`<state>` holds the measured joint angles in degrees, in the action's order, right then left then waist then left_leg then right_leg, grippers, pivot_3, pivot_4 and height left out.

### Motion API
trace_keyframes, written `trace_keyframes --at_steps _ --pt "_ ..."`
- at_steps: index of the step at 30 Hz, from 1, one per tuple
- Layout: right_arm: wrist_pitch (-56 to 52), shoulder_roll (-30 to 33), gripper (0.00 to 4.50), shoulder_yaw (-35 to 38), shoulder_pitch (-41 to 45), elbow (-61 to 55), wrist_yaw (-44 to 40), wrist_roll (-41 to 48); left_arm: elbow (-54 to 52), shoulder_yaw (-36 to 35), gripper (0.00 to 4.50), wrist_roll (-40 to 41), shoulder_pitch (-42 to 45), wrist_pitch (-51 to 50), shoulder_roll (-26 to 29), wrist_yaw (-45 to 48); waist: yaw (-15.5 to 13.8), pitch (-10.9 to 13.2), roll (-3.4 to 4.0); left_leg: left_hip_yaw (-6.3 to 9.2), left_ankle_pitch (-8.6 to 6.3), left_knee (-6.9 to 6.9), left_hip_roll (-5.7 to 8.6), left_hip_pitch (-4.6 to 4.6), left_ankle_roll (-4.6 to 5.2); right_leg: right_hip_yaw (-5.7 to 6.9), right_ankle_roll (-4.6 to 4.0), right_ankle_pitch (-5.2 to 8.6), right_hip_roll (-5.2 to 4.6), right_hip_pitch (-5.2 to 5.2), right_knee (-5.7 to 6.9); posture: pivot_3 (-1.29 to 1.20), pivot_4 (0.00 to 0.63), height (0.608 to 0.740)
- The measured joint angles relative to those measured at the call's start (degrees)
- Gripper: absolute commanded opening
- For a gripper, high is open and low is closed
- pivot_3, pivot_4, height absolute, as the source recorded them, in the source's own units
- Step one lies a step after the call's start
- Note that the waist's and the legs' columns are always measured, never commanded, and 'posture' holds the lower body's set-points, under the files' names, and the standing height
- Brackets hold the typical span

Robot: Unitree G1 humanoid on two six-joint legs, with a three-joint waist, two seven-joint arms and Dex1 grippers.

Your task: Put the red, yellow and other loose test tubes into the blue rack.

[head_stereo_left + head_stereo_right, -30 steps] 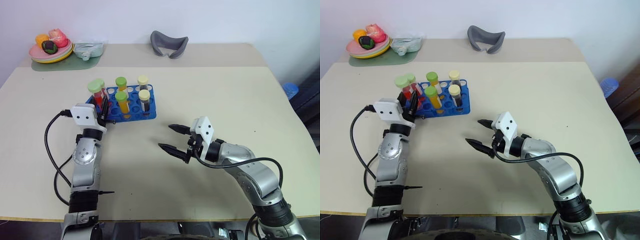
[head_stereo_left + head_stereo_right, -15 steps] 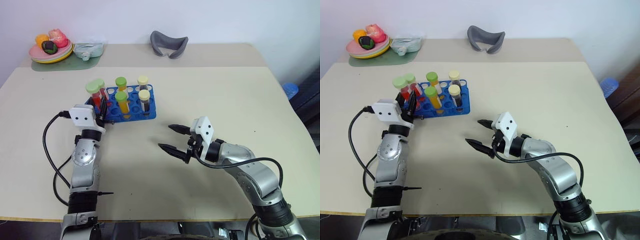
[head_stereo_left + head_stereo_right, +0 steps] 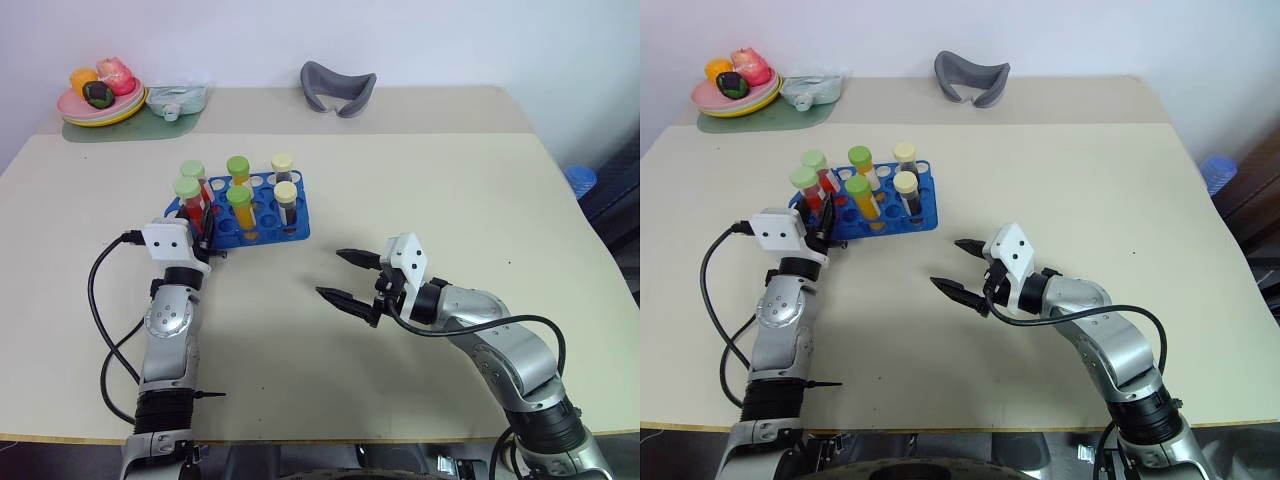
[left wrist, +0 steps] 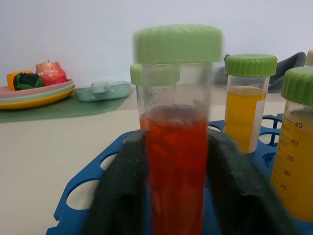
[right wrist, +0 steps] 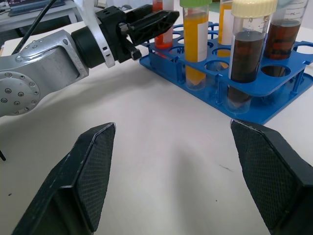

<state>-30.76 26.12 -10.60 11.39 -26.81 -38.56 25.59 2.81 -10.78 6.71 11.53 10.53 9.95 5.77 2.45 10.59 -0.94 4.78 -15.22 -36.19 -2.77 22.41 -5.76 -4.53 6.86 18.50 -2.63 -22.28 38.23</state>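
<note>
The left arm reaches straight forward, its left gripper (image 3: 205,222) tilted slightly upward — the two black fingers (image 4: 122,186) stand a little apart. The right arm bends in from the right, forearm angled leftward; the right gripper (image 3: 348,279) points left and level — its jaws spread wide, holding nothing.
</note>
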Motion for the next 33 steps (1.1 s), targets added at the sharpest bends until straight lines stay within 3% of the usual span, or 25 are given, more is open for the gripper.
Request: trace_keyframes --at_steps 2,10,14,19,23,33 --pt "0.0 0.0 3.85 0.0 0.0 0.0 0.0 0.0 0.0 -0.1 4.28 0.0 0.0 0.0 0.1 -0.3 0.0 0.0 0.00 0.00 0.00 0.00 0.00 0.00 0.00 0.00 0.00 0.00 0.00 0.00 0.00 0.00 0.150 0.740" --pt "0.1 1.3 3.85 1.7 0.3 0.2 -0.9 0.1 -10.3 -2.4 4.28 5.3 -4.0 -5.8 3.5 2.2 0.0 0.0 0.00 0.00 0.00 0.02 -0.01 0.00 0.00 0.00 0.00 0.00 -0.01 -0.01 -0.01 0.00 0.150 0.740" --pt "-0.5 7.6 3.85 8.1 0.6 3.4 -4.7 2.4 -21.7 -8.4 4.28 14.6 -15.8 -15.4 13.3 9.9 0.3 0.0 0.01 -0.02 -0.01 0.09 -0.03 -0.01 0.02 -0.02 -0.02 0.01 0.00 -0.03 -0.03 0.00 0.150 0.740" --pt "0.0 13.6 3.85 15.9 0.4 11.2 -8.8 2.9 -23.1 -19.2 4.28 19.7 -26.8 -21.1 20.3 16.2 -0.1 0.0 0.02 -0.05 -0.01 0.04 -0.01 -0.02 0.02 -0.02 -0.03 0.02 -0.02 0.05 -0.09 0.00 0.150 0.740" --pt "2.0 17.1 3.85 19.0 0.4 16.4 -11.7 2.5 -22.0 -23.3 4.28 20.7 -30.5 -22.4 22.1 19.6 -0.1 0.0 0.01 -0.05 -0.02 0.05 -0.01 -0.02 0.03 -0.02 -0.03 0.02 -0.01 0.04 -0.11 0.00 0.150 0.740" --pt "6.1 18.1 3.85 20.3 -1.1 20.4 -13.4 0.3 -22.0 -23.4 4.28 21.3 -30.6 -23.2 21.7 22.3 0.0 0.0 0.02 -0.07 -0.02 0.06 -0.02 -0.02 0.03 -0.03 -0.03 0.02 -0.01 0.03 -0.10 0.00 0.150 0.740"
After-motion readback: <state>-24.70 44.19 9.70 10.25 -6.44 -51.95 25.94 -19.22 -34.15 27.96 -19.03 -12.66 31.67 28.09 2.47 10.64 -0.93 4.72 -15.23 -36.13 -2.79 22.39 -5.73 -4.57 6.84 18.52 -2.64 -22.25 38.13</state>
